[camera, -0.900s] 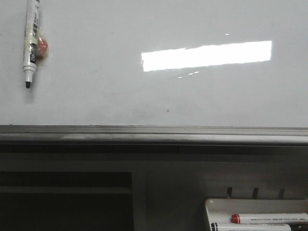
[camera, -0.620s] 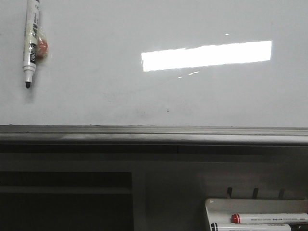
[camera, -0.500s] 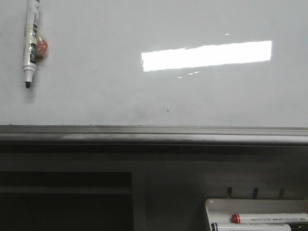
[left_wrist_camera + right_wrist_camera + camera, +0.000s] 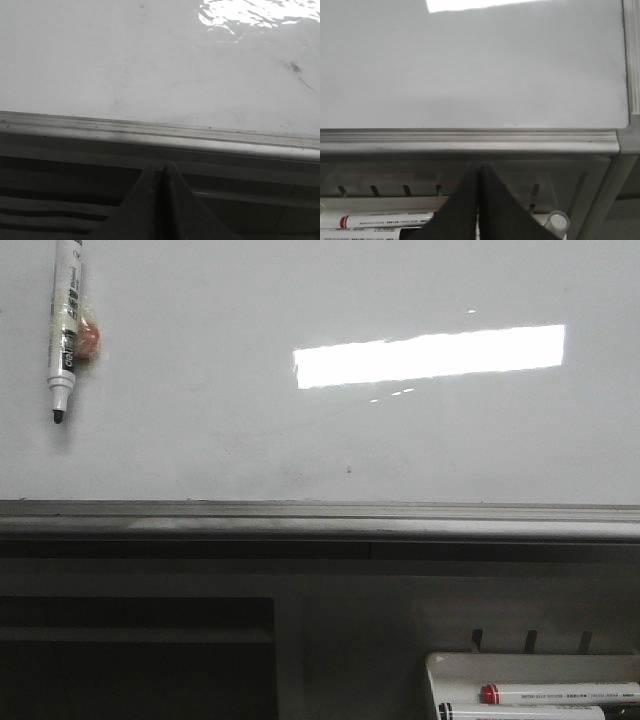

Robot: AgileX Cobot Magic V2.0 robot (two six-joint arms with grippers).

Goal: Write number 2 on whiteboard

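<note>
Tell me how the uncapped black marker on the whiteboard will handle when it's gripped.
The black marker looks slim and rigid, so probably light and stiff. Its smooth round barrel could slip or twist in a tool and roll if dropped. It seems held to the whiteboard by an orange clip, possibly magnetic, so it may resist, then release abruptly.

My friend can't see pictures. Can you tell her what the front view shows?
A shiny whiteboard with no number written on it yet. A black-tipped marker hangs at its upper left, and a tray with more markers sits lower right.

Left gripper [image 4: 163, 172] and right gripper [image 4: 479, 175] apparently closed, empty.
</note>
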